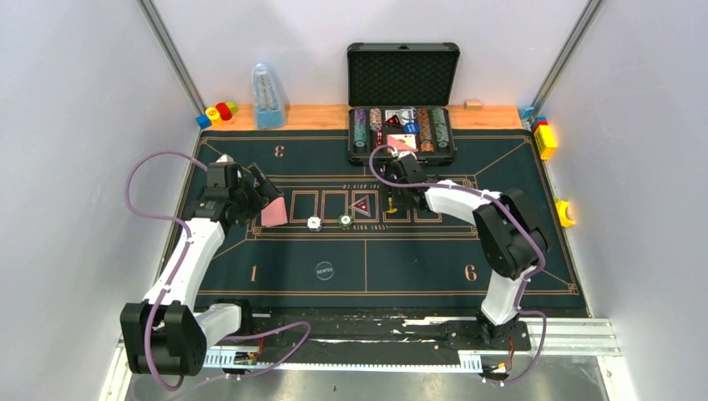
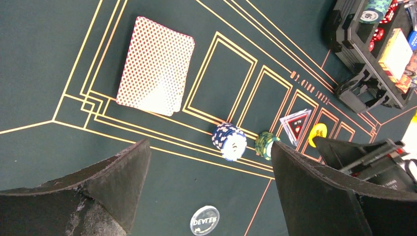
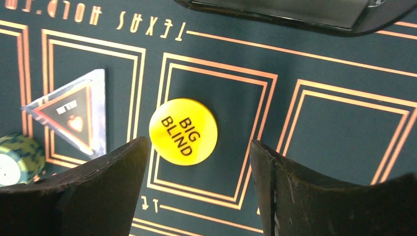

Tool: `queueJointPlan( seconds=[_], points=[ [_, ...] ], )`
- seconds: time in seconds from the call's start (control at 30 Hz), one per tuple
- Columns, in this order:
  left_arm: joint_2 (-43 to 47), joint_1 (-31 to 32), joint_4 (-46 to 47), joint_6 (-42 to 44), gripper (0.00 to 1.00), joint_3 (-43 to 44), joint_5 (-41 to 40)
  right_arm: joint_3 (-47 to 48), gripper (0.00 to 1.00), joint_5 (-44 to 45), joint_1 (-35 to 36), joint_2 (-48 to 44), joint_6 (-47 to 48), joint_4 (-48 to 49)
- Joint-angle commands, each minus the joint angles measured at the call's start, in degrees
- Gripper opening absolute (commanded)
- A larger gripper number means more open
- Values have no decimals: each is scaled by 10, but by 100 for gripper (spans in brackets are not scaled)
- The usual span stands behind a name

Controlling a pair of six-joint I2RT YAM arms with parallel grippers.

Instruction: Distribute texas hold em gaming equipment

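Findings at bench (image 1: 317,117), on the dark green felt mat (image 1: 417,259) with orange card outlines: left tool (image 2: 209,147) released, jaws wide apart with nothing between them, hanging over the mat's left part; stack of pink-red-backed playing cards (image 2: 156,66) lies flat just beyond it, beside the first outlined box; short stack of white-and-blue poker chips (image 2: 229,141) and short stack of green poker chips (image 2: 266,144) stand side by side, near but apart, on the lower border of the box row; clear triangular plaque (image 3: 74,113) with a red triangle lies in one box; yellow round disc (image 3: 183,131) (marked BIG BLIND) lies flat in the next box; right tool (image 3: 197,145) released, jaws apart above the mat, the disc at the mouth of the gap and not gripped; clear round disc (image 2: 204,221) lies alone nearer the arms; black hard case (image 1: 402,75) stands open at the mat's far edge.
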State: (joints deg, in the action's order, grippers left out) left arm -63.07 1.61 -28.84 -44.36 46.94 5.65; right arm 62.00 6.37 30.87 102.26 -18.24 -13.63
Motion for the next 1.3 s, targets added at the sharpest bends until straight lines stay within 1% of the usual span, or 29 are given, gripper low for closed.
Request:
queueJointPlan(
  seconds=[0.0,0.13,0.23,0.3,0.33,0.37,0.4,0.5,0.6,0.63,0.67,0.7,0.77,0.83,0.9,0.93,0.97,1.0,1.03,1.07,1.17,1.27],
  points=[
    [19,5,7,21,100,-3,-6,46,76,12,9,39,3,-25],
    [24,5,9,23,100,-2,-9,56,76,42,28,56,13,-33],
    [21,4,10,21,100,-3,-4,56,74,59,29,66,7,-40],
    [20,5,9,19,100,-2,-5,58,69,61,30,71,7,-44],
    [20,5,9,19,100,-2,-5,58,63,61,30,73,8,-45],
    [19,5,8,19,100,-1,-4,58,60,63,32,75,11,-46],
    [18,5,7,18,100,0,-3,59,58,70,35,77,12,-47],
    [17,4,6,25,100,0,3,66,56,85,42,89,22,-54],
    [12,5,1,33,100,2,7,76,48,86,48,99,30,-65],
    [11,5,-1,34,100,3,10,77,44,86,48,100,30,-67],
    [9,4,0,36,100,3,21,76,40,86,49,97,29,-68],
    [9,5,4,36,100,3,27,74,39,86,50,92,29,-69],
    [7,5,16,37,100,2,54,69,36,85,51,70,30,-70],
    [3,5,45,40,100,-4,108,60,34,86,55,37,36,-71],
    [-6,7,89,33,100,-13,209,48,33,71,60,-5,52,-71],
    [-16,9,127,20,100,-21,236,43,31,57,64,-25,69,-71],
    [-21,16,147,12,100,-26,292,39,31,36,70,-46,86,-72],
    [-36,22,190,-5,100,-32,317,35,31,16,80,-66,108,-71],
    [-44,39,206,-13,100,-33,351,32,31,0,93,-83,129,-71],
    [-60,48,224,-20,100,-30,364,29,31,-16,109,-99,151,-71],
    [-91,92,239,-20,98,-17,400,23,30,-77,150,-138,204,-68],
    [-117,119,261,-20,94,-14,421,28,30,-144,172,-159,224,-67]
  ],
)
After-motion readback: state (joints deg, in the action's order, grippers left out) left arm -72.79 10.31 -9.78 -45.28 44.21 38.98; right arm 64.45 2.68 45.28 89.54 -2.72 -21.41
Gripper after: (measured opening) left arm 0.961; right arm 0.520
